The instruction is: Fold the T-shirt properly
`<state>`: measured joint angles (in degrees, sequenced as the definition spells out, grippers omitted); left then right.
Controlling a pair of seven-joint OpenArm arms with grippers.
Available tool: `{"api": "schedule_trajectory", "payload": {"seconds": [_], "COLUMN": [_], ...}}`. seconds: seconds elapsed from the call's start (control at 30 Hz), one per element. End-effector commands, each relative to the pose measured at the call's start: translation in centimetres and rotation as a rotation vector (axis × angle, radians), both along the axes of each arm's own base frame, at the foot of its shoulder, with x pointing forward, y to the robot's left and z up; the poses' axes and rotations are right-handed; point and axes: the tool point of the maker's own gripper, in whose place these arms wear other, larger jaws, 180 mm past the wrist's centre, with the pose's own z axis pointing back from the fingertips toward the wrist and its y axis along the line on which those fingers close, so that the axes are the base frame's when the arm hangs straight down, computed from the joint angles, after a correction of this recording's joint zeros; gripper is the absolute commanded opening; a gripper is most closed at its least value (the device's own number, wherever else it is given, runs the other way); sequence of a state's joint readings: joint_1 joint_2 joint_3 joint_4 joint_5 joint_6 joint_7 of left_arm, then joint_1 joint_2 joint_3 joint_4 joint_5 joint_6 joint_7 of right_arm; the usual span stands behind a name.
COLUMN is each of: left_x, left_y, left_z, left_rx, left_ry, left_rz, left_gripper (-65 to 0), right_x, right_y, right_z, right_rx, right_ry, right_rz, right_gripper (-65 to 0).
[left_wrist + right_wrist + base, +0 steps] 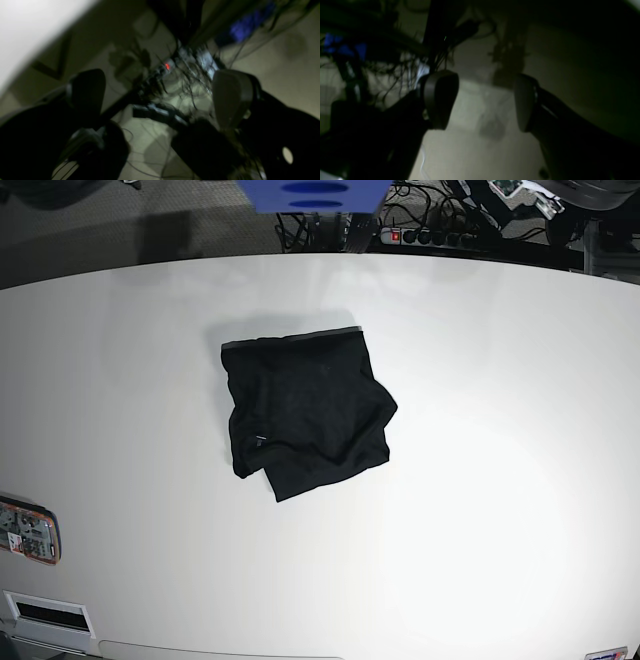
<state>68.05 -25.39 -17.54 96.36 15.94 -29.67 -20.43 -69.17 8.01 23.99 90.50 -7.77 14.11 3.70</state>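
The T-shirt [305, 412] is plain black, soft and matte, with a small light mark near its near-left part. It lies folded into a compact, roughly square bundle near the middle of the white bench [500, 480]. Its far edge is straight, while the near edges are uneven, with one layer poking out at the near-left corner.

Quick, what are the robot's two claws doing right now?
Left gripper: jaws open, holding nothing.
Right gripper: jaws open, holding nothing.

A white table [500, 480] carries the folded black T-shirt [305, 410] (roughly central) and an orange-edged device [28, 537].
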Motion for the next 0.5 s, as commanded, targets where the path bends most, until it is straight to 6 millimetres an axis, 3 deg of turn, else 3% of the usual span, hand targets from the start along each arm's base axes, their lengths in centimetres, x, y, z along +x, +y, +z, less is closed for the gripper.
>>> {"api": "schedule_trajectory", "payload": {"seconds": [0.0, 0.07, 0.1, 0.23, 0.37, 0.47], "left_x": [-1.2, -1.2, -0.9, -1.6, -3.2, -3.8], "left_y": [0.3, 1.3, 1.7, 2.6, 2.5, 2.2], "left_z": [-0.6, -2.6, -3.8, -8.7, -12.5, -14.7], "left_rx": [0.010, 0.057, 0.080, 0.137, 0.156, 0.150], "left_ry": [0.028, 0.039, 0.041, 0.101, 0.175, 0.214], "left_rz": [-0.010, -0.036, -0.044, -0.046, 0.005, 0.005], "left_gripper": [0.0, 0.0, 0.0, 0.0, 0.0, 0.0], "right_x": [-2.4, -4.9, -4.9, -0.2, -2.1, -0.9], "right_y": [0.1, 0.8, 1.2, 2.2, -0.4, -0.6], "right_z": [-0.3, -1.6, -2.5, -7.3, -11.2, -13.4], "right_rx": [0.007, 0.032, 0.046, 0.086, 0.058, 0.065], "right_ry": [0.061, 0.131, 0.136, 0.084, 0.191, 0.207], "right_rz": [-0.005, -0.021, -0.026, -0.034, -0.072, -0.110], "right_gripper": [-27.3, -27.3, -27.3, -27.3, -27.3, -27.3]}}
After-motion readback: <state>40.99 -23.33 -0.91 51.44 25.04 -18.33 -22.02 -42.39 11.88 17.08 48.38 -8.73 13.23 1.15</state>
